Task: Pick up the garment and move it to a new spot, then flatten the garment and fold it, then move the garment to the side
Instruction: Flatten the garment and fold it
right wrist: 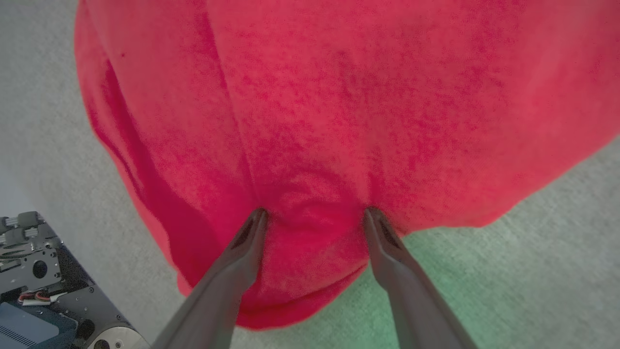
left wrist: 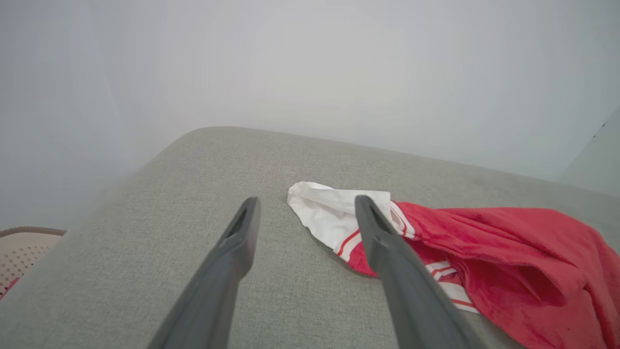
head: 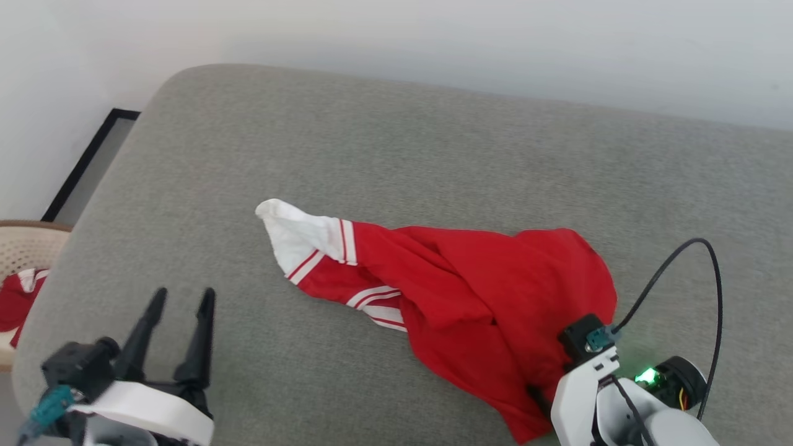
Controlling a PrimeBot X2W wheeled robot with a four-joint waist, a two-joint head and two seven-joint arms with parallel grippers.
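On the grey cushion (head: 248, 155) the jersey T-shirt (head: 471, 291) lies lengthwise left to right. The nearer right hand (right wrist: 315, 213) straddles its red end, fingers spread. The left hand (head: 184, 296) is open and empty.

This looks like a plain, home-like room. A broad grey fabric-covered cushion (head: 372, 155) stretches ahead of the left gripper (head: 186, 292), a bare white wall (head: 433, 37) rises beyond it, and a beige perforated laundry basket (head: 28, 248) stands to that gripper's left.
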